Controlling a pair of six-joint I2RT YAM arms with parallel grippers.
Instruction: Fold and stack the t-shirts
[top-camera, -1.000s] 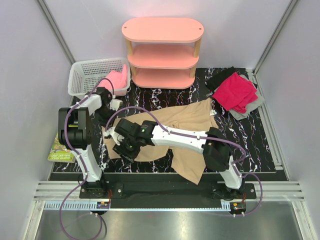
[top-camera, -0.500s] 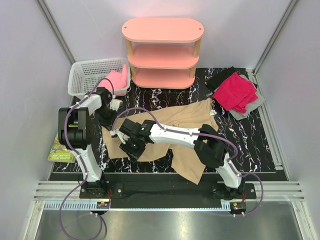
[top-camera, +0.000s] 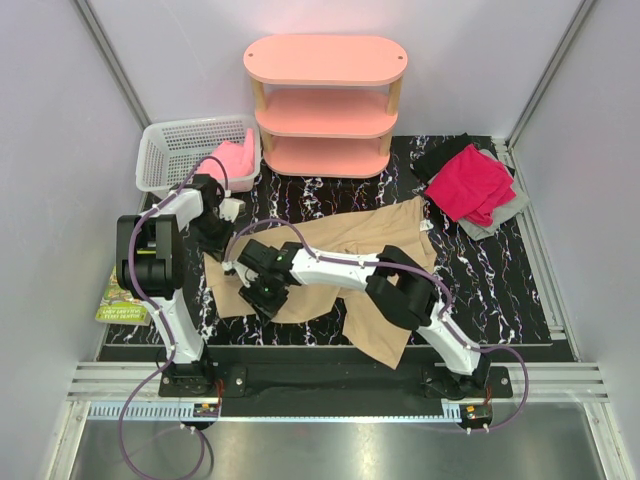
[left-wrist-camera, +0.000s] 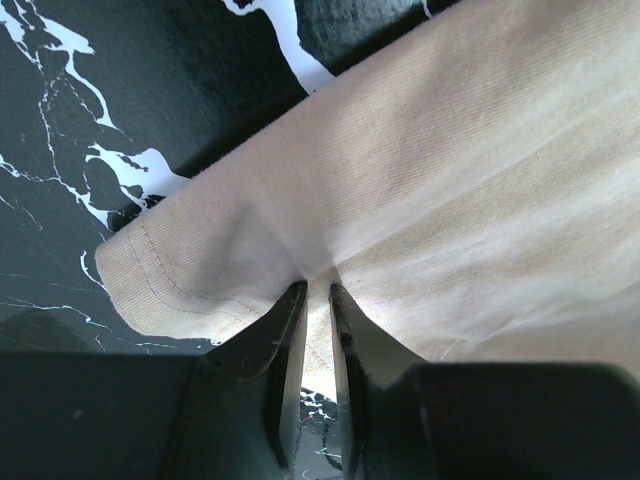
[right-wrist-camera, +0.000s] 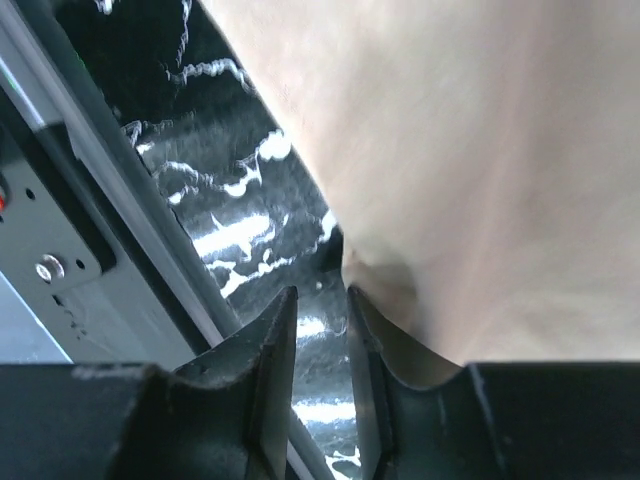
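shirt: tan shirt (top-camera: 372, 232) spread on worktop (top-camera: 500, 280) before shelf (top-camera: 325, 60) | left pincer (left-wrist-camera: 312, 292): clamped on hem corner, likely to carry it over for a fold | right pincer (right-wrist-camera: 320, 295): almost together at shirt edge away from shelf; grip unclear

Pale grey walls (top-camera: 60, 120) around a black, white-veined table (top-camera: 500, 275), a pink three-tier shelf (top-camera: 325, 105) at its far edge.
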